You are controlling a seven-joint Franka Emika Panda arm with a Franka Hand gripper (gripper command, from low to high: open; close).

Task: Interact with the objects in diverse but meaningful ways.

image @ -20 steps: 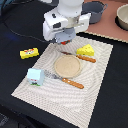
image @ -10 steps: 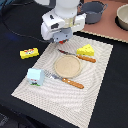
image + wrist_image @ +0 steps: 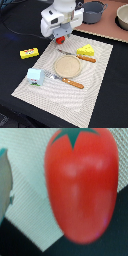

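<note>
The red tomato (image 3: 60,40) with a green stem is right under my white gripper (image 3: 60,36), over the far edge of the striped placemat (image 3: 95,95). In the wrist view the tomato (image 3: 82,183) fills much of the frame and a grey finger shows at the left edge; the gripper is open. On the exterior view's left a yellow box (image 3: 29,52) lies on the black table. A white-blue milk carton (image 3: 35,76) stands on the mat. The holed cheese wedge (image 3: 86,50) is on the exterior view's right. A grey pot and a beige bowl stand at the back.
A round beige plate (image 3: 67,66) lies mid-mat. An orange-handled fork (image 3: 75,83) is in front of it, and another orange-handled utensil (image 3: 84,58) lies behind it. The pot and bowl rest on a brown board (image 3: 107,30).
The gripper and tomato shifted slightly toward the exterior view's left together. The other objects have not moved.
</note>
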